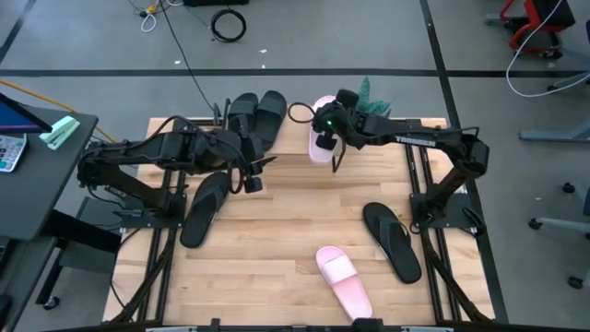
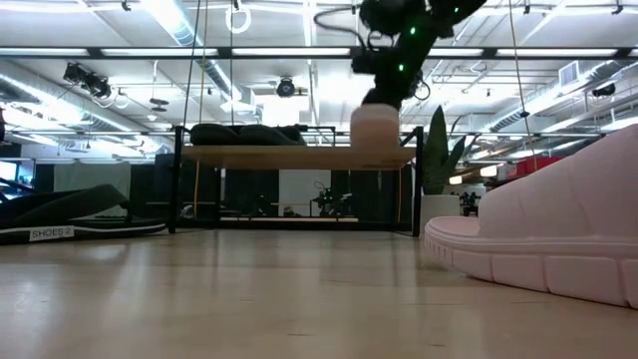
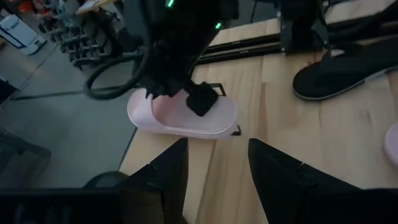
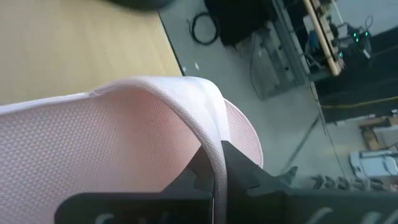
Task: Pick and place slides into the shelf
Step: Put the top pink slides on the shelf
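My right gripper [image 1: 324, 138] is shut on a pale pink slide [image 1: 321, 129] at the table's far edge. In the low view this slide [image 2: 375, 135] is at the right part of the shelf [image 2: 289, 157], level with its top board. Two black slides [image 2: 247, 133] lie on the board's left part. My left gripper [image 3: 217, 165] is open and empty, high over the table just left of the pink slide. A second pink slide [image 1: 343, 281] lies near the table's near edge. Thin black slides lie at the left [image 1: 205, 207] and at the right [image 1: 392, 242]. My right gripper pinches the pink slide's broad strap at its edge [image 4: 208, 140], one finger under the strap and one outside it. The fingers come from above. The slide hangs below them over the shelf board; whether its sole touches the board, I cannot tell.
A green plant [image 1: 369, 95] stands behind the shelf's right end. Black arm mounts run along the table's left side [image 1: 152, 240] and right side [image 1: 433, 231]. The bare slatted tabletop [image 1: 286, 231] lies open in the middle. A desk [image 1: 28, 175] stands left of the table.
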You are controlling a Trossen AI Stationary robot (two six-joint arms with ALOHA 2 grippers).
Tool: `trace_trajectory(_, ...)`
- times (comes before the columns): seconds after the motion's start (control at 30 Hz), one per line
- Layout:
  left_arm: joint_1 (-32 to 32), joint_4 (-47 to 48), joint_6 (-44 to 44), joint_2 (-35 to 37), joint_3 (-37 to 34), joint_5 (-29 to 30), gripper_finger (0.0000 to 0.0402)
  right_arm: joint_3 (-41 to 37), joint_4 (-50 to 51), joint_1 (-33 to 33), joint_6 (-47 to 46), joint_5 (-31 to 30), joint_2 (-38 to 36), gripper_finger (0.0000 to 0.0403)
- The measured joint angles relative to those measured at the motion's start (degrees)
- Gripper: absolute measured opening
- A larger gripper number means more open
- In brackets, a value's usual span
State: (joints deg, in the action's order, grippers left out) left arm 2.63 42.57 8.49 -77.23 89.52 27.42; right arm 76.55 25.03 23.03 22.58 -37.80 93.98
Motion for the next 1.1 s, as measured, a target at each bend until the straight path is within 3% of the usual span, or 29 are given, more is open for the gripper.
trace_trajectory(0.63, 0.0, 2.8, -4.2, 0.0, 0.0, 0.0, 0.0172, 0.0, 3.1, 4.7, 9.5, -1.1, 0.9, 0.0018)
trace_trajectory(1.1, 0.0, 3.3, -4.9, 0.0, 0.0, 0.0, 0.0172, 0.0, 4.4, 4.8, 11.2, -0.5, 0.8, 0.0106)
